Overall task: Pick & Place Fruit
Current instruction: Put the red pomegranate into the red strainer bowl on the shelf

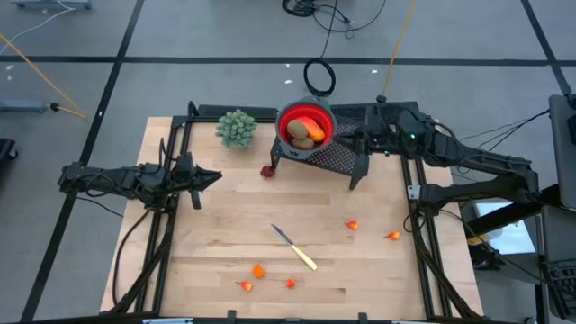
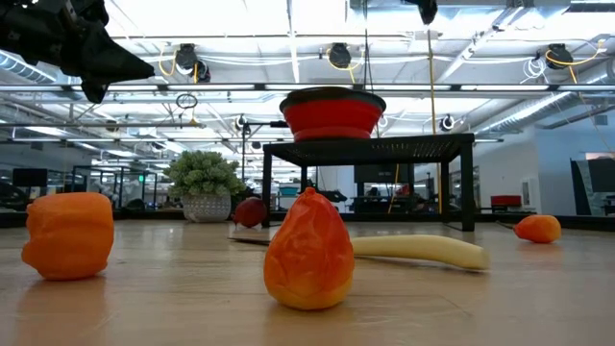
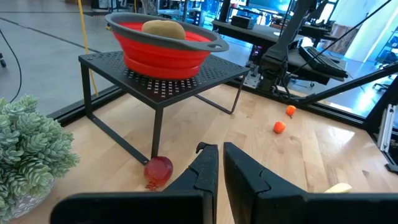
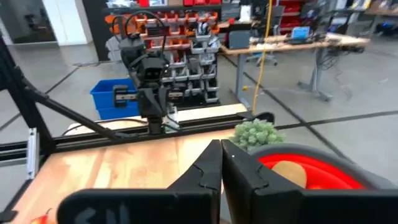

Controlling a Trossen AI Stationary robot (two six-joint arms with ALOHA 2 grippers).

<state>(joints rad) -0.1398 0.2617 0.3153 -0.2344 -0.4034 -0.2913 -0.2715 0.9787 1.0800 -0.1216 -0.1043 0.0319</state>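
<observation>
- High view: a knife [image 1: 295, 247] lies mid-table among scattered orange fruit bits [image 1: 258, 270]; a plant [image 1: 237, 128] stands beside the rack [image 1: 346, 160].
- The right gripper [image 1: 353, 142], jaws together and empty, hovers just beside the red bowl [image 1: 305, 126], which holds brown fruit [image 1: 306, 133].
- Left wrist view: the left gripper [image 3: 219, 155], fingers nearly together, holds nothing; a dark red fruit [image 3: 158, 171] lies by the rack's leg.

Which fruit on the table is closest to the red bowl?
The dark red round fruit, lying on the wood at the foot of the black stand that holds the bowl. The small orange pieces lie much farther away, near the knife.
</observation>
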